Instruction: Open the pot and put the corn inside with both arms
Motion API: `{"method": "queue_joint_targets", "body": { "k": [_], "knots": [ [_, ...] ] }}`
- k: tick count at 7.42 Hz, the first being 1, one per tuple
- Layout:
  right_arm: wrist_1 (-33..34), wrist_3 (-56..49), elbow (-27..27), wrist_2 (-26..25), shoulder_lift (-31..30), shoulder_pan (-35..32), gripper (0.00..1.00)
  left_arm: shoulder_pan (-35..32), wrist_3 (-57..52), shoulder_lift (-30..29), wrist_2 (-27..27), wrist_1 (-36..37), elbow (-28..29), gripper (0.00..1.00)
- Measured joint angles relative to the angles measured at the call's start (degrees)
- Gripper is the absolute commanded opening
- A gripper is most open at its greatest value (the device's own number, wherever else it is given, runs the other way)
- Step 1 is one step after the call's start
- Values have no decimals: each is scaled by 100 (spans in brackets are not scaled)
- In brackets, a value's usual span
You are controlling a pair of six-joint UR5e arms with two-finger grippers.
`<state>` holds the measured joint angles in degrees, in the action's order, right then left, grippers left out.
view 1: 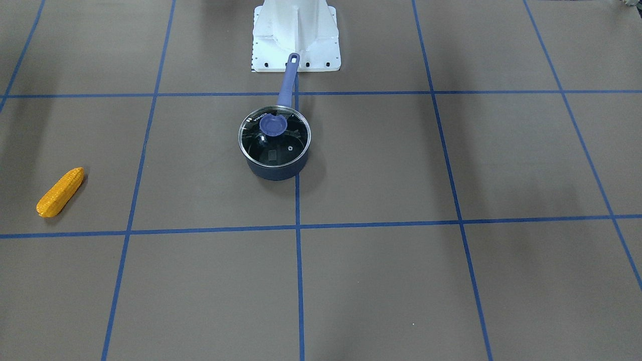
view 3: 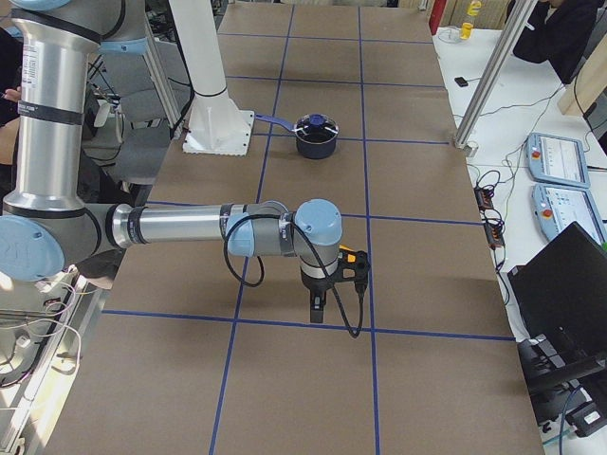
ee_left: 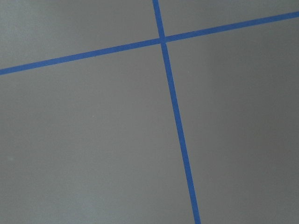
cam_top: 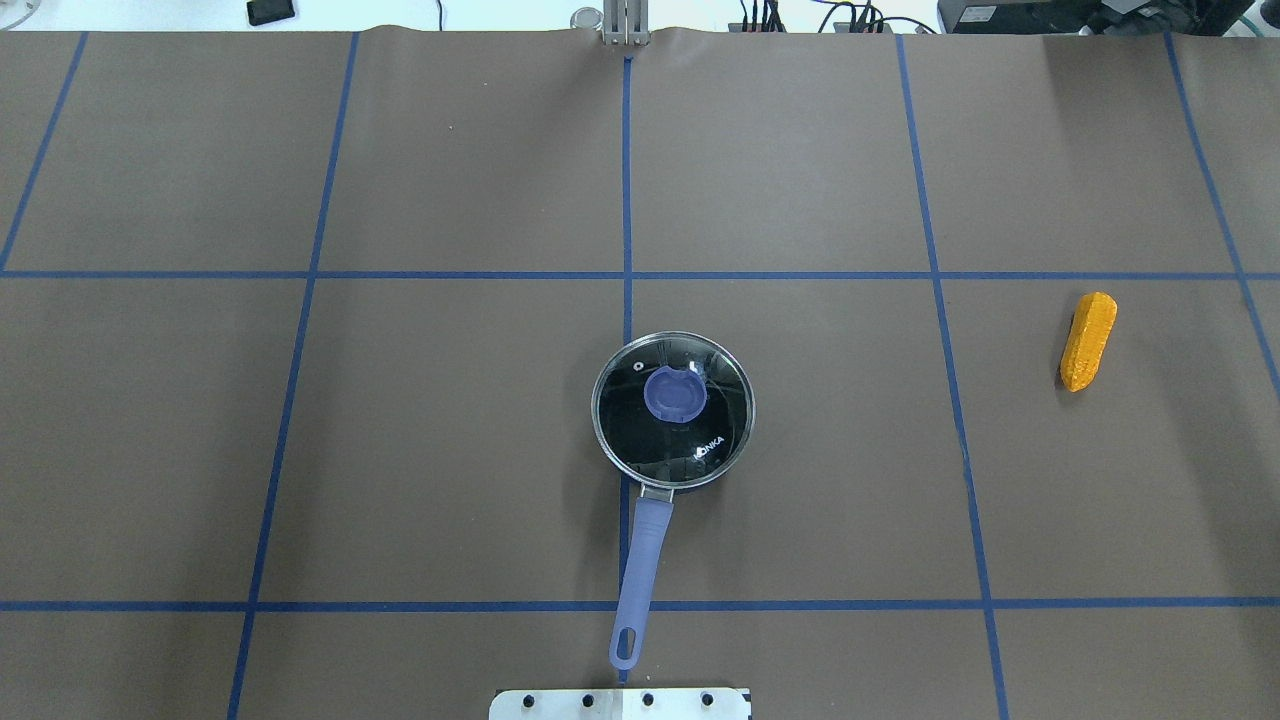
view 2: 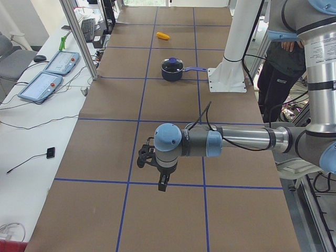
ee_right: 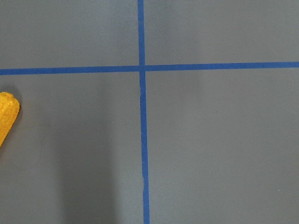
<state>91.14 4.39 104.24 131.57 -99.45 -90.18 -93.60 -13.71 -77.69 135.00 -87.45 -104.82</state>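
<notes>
The dark navy pot (view 1: pixel 277 172) stands at the table's middle, its purple-blue handle (cam_top: pixel 640 570) pointing at the robot's base. The glass lid (cam_top: pixel 700 440) with a blue knob (cam_top: pixel 675 392) sits on it. The yellow-orange corn (cam_top: pixel 1088 341) lies on the robot's right side, also at the front-facing view's left (view 1: pixel 60 192). The left gripper (view 2: pixel 163 181) hangs over bare table far from the pot (view 2: pixel 172 70). The right gripper (view 3: pixel 316 305) hangs close beside the corn (ee_right: pixel 7 116). Both show only in side views, so I cannot tell if they are open or shut.
The white base block (view 1: pixel 296 40) stands just behind the pot handle's tip. Blue tape lines cross the brown table cover. Operator desks with teach pendants (view 2: pixel 55 63) line the far side, beyond an aluminium post (view 2: pixel 79 42). A person (view 2: pixel 281 58) stands behind the base.
</notes>
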Motion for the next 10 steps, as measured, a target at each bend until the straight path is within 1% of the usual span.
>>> {"method": "queue_joint_targets", "body": {
  "k": [4, 5, 6, 7, 8, 9, 10],
  "knots": [
    [-77, -2, -4, -23, 23, 1, 100, 4, 55, -145, 10, -108, -37, 98],
    [-393, 3, -39, -37, 25, 1, 100, 3, 44, -254, 46, -305, -40, 98],
    [-1000, 13, -130, -57, 35, 14, 100, 1, 50, -411, 76, -797, 55, 98],
    [-1638, 56, -222, -69, 69, 32, 100, 1, 59, -657, 119, -1386, 325, 98],
    [-2043, 190, -268, -54, 159, 54, 100, 1, 54, -844, 278, -1765, 603, 98],
    [-2212, 446, -283, -22, 330, 108, 100, 8, 61, -949, 474, -2059, 742, 98],
    [-2274, 784, -285, 33, 548, 240, 100, 199, 188, -1085, 598, -2361, 760, 98]
  ]
}}
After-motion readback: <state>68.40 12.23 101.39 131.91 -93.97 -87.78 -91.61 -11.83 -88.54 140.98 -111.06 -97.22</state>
